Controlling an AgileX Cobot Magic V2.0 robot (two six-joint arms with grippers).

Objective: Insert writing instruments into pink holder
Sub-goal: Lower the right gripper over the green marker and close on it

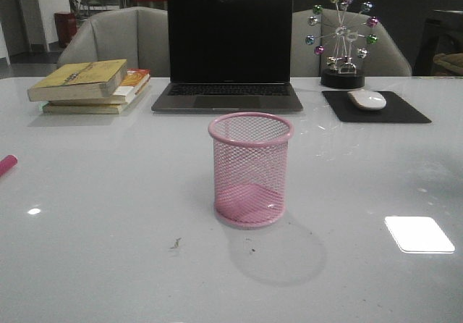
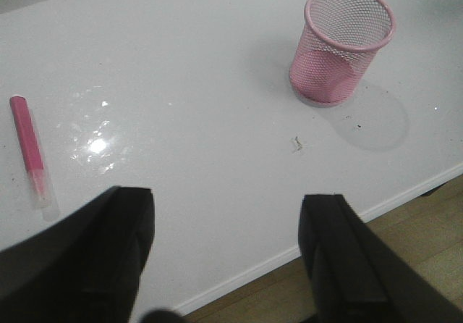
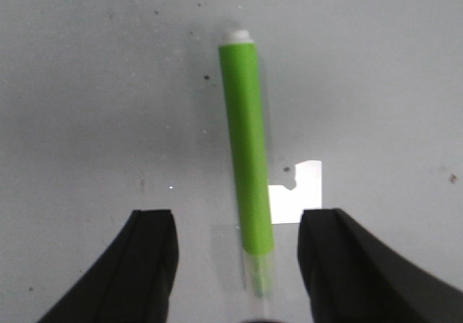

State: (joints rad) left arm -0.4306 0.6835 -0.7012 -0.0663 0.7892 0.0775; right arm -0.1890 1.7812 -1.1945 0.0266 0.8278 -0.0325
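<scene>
The pink holder (image 1: 250,171) (image 2: 341,45) stands upright and empty at the middle of the white table. A magenta pen (image 2: 30,149) lies flat on the table; only its tip (image 1: 6,165) shows at the left edge of the front view. My left gripper (image 2: 226,247) hangs open above the table's near edge, nothing between its fingers. A lime green pen (image 3: 246,155) with a white end lies flat on the table. My right gripper (image 3: 235,258) is open above it, fingers either side of its clear-capped end, not touching. Neither gripper appears in the front view.
At the back stand a laptop (image 1: 228,55), a stack of books (image 1: 90,85), a mouse (image 1: 367,99) on a black pad, and a ball ornament (image 1: 343,44). The table's near edge (image 2: 304,249) runs just under my left gripper.
</scene>
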